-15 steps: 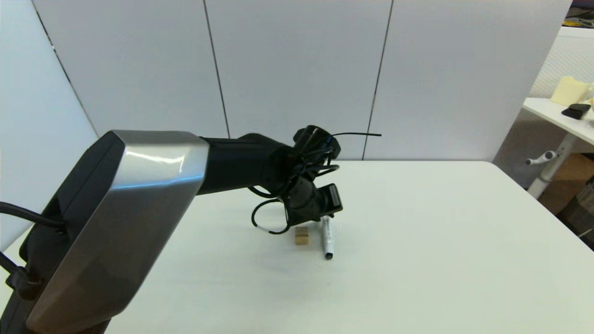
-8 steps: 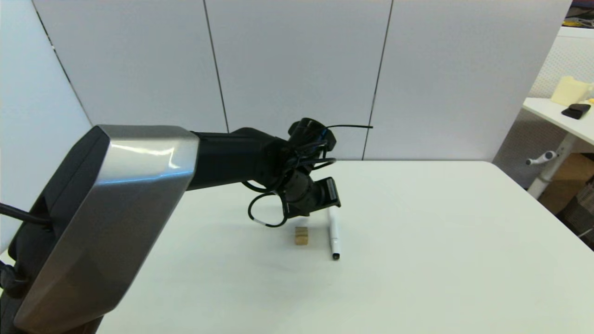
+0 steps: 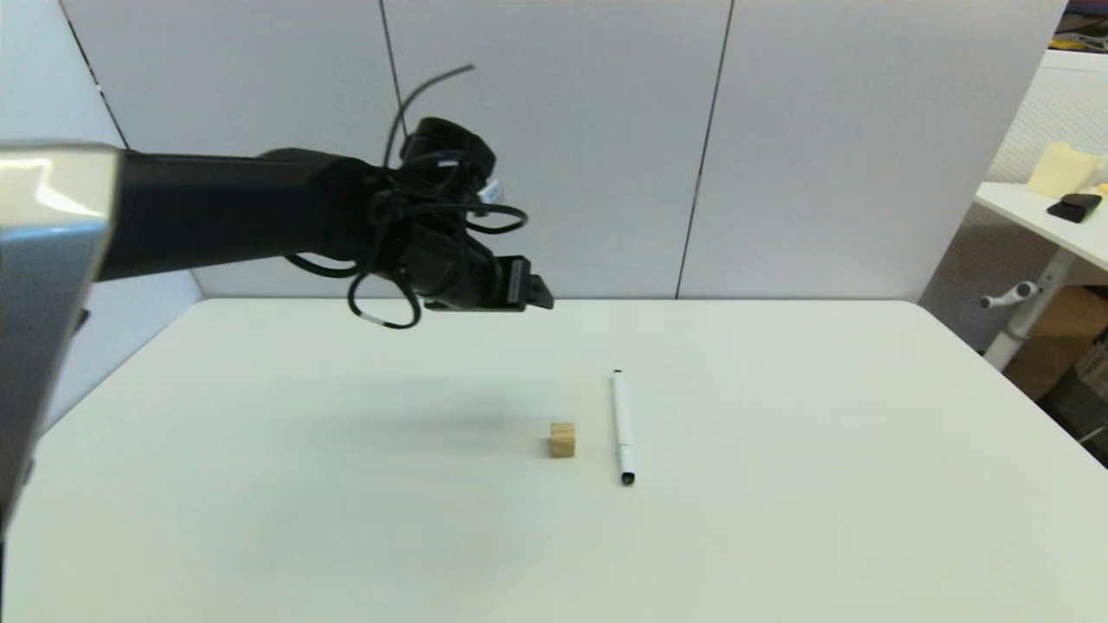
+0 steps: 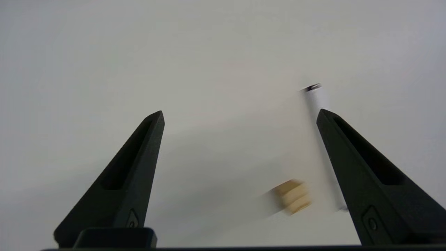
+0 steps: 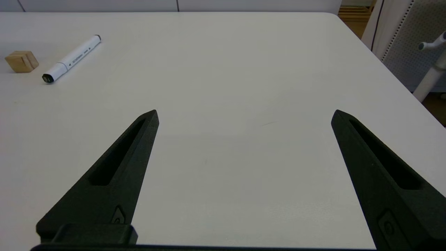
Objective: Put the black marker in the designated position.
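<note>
- White tabletop [image 3: 779, 536] fills the scene, backed by pale wall panels [image 3: 554, 147]; a second desk with clutter stands off at about two o'clock, outside the work area.
- Nearest in the head view, close to the centre of the table, the black marker [image 3: 622, 427] lies flat and free, its long axis running roughly six to twelve o'clock, one black tip towards the robot.
- Just beside it, at its nine o'clock and not touching, sits the small wooden cube [image 3: 562, 439].
- Higher and farther back, at about eleven o'clock from the marker, the left gripper [image 4: 240, 113] hangs well above the table with its fingers spread wide and nothing between them.
- Right gripper [image 5: 244, 111] sits parked low over the near right part of the table, fingers likewise wide apart and empty; the marker and cube appear far off towards its ten o'clock.
- Progress, as I judge it: the marker rests on bare tabletop and neither gripper holds it, so the placing looks done and only the left arm's clearing away would be left.
- Whether that spot is truly the designated position cannot be confirmed, since no outline or mark shows on the table.
- Hard to make out: the left wrist view smears the cube and marker, and one finger covers part of the barrel.
- Cables around the left wrist leave the gripper's fingertips in sight in the head view; the right arm is out of that view altogether.
</note>
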Robot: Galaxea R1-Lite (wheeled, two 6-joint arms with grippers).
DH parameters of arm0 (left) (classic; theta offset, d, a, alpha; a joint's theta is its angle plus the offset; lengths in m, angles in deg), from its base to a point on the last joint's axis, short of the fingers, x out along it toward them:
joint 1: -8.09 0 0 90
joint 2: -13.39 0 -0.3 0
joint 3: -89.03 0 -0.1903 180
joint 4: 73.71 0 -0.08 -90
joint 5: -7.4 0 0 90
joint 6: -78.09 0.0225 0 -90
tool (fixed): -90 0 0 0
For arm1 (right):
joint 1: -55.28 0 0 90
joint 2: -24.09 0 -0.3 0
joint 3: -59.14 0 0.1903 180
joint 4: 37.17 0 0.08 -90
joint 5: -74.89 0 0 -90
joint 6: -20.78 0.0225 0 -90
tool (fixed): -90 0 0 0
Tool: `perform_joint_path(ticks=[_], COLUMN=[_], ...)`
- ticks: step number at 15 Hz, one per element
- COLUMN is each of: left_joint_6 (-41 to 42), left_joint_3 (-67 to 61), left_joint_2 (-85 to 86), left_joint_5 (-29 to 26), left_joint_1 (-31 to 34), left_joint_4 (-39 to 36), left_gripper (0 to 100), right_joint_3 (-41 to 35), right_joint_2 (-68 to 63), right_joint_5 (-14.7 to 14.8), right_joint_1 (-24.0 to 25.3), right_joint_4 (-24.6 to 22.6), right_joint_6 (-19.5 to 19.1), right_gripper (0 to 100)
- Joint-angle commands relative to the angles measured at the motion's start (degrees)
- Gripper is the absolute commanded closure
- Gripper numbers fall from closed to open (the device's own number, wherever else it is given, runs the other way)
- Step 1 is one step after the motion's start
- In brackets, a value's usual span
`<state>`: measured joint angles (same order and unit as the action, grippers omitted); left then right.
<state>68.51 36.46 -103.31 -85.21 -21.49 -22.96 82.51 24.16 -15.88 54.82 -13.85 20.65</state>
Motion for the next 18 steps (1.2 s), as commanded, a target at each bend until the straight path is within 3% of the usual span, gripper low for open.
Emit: perform_joint_path(ticks=[1, 4, 7, 12, 18], left_joint_6=[14.68, 14.94, 19.78, 20.83, 21.62], left_joint_3=[-25.15, -42.99, -58.63, -73.22, -89.66], left_joint_2=[25.03, 39.71, 54.12, 72.58, 95.43], left_joint_5=[-1.79, -1.52, -1.52, -2.23, -2.23], left_joint_1=[6.02, 8.30, 14.98, 22.02, 24.04], left_joint_4=[-1.82, -7.88, -16.76, -25.90, -30.91], left_gripper=[0, 0, 0, 0, 0], right_joint_3=[0.00, 0.00, 0.00, 0.00, 0.00], right_joint_2=[-0.07, -0.07, -0.07, -0.07, -0.07], right_joint_5=[-0.02, -0.02, -0.02, -0.02, -0.02], right_joint_1=[0.02, 0.02, -0.06, 0.02, -0.06], right_joint_4=[-0.04, -0.04, -0.04, -0.04, -0.04], right_joint_6=[-0.04, -0.04, -0.04, -0.04, -0.04], right_gripper=[0, 0, 0, 0, 0])
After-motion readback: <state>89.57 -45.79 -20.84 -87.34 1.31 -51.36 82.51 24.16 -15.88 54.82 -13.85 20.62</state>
